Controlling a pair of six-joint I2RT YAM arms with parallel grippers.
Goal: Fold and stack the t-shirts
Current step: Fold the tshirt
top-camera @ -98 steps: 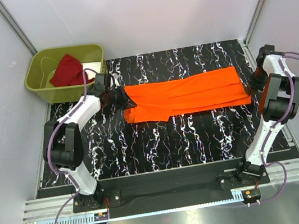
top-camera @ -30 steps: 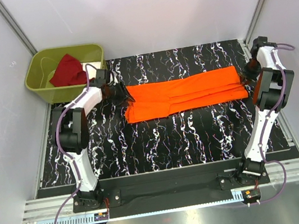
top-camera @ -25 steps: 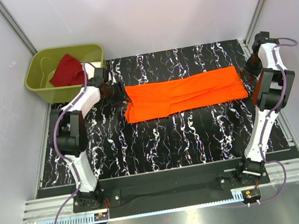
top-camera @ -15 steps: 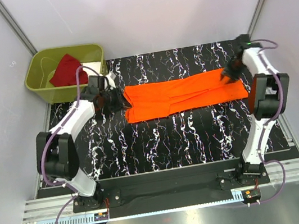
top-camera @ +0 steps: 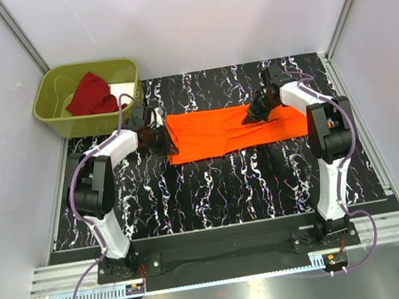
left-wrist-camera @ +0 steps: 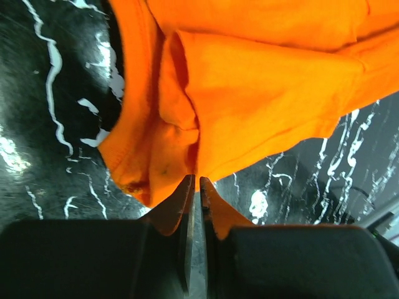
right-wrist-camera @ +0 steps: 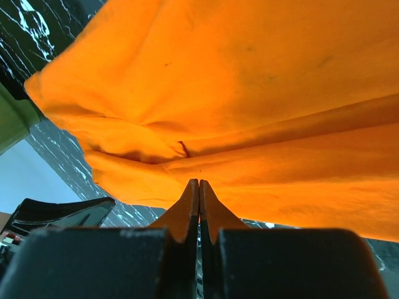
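Top external: orange t-shirt (top-camera: 219, 132) lies in a long strip on the black marbled table (top-camera: 228, 187), just right of the olive-green bin (top-camera: 55, 123). Dark red t-shirt (top-camera: 91, 94) is inside the bin. Wrist views: left gripper (left-wrist-camera: 196, 180) is empty, just over the orange end nearest the bin. Right gripper (right-wrist-camera: 199, 184) is shut and empty above orange cloth farther from the bin.

Shirts: two counted, one orange shirt (top-camera: 234, 129) and one red shirt (top-camera: 91, 94).
Bins: one olive-green bin (top-camera: 59, 125).
Tables: one table (top-camera: 228, 183), black with white veining.
Arms: two, a left arm (top-camera: 91, 191) and a right arm (top-camera: 327, 137).
Hands: two, a left hand (top-camera: 157, 130) and a right hand (top-camera: 258, 110), one to each arm.
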